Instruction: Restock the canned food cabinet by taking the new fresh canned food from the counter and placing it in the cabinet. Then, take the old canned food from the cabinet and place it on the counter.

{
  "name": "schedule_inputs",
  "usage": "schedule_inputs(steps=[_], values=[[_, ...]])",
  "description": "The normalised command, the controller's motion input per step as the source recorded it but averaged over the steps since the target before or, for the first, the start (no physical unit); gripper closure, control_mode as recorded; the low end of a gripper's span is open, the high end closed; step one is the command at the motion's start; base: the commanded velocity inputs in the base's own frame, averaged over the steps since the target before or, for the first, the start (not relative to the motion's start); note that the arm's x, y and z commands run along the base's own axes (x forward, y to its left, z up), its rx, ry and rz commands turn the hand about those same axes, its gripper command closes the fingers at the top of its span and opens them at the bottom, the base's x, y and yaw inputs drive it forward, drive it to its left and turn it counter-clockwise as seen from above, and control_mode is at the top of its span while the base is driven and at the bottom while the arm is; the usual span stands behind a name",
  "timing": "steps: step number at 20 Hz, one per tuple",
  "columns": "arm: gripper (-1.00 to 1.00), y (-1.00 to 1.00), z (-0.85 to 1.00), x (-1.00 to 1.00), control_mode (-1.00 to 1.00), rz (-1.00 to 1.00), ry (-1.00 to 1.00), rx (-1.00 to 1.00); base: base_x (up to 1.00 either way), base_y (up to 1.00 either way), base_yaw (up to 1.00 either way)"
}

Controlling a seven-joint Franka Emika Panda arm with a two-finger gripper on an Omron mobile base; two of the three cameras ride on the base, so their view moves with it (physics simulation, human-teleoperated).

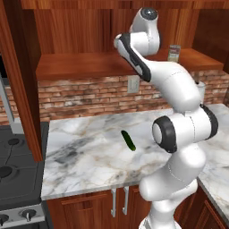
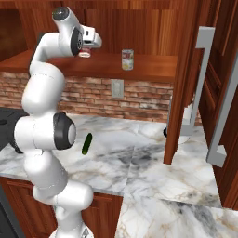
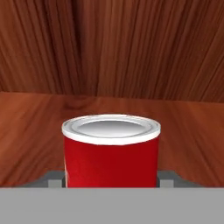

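My gripper (image 3: pixel 112 183) is closed on the red can (image 3: pixel 111 153); grey fingers (image 3: pixel 54 180) touch both its sides. Can is held upright above the cabinet shelf (image 3: pixel 35 127), wood back wall at 12 o'clock. In the right base view the cream-yellow can (image 2: pixel 127 60) stands on the same shelf at 3 o'clock of my gripper. Table (image 1: pixel 89 152) below carries a green cucumber (image 1: pixel 128 140).
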Motion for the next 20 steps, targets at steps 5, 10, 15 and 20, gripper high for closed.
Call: schedule_inputs(steps=[5,10,15,20], values=[[1.00,0.50,0.25,-1.00,-1.00,0.18,-0.47,-0.01,0.00,0.00,0.00],[1.00,0.51,0.32,-1.00,-1.00,0.22,-0.28,0.00,0.00,0.00,0.00],[1.00,0.35,0.28,-1.00,-1.00,0.35,0.03,0.03,0.00,0.00,0.00],[1.00,0.12,0.07,-1.00,-1.00,0.41,0.31,0.06,0.00,0.00,0.00]])
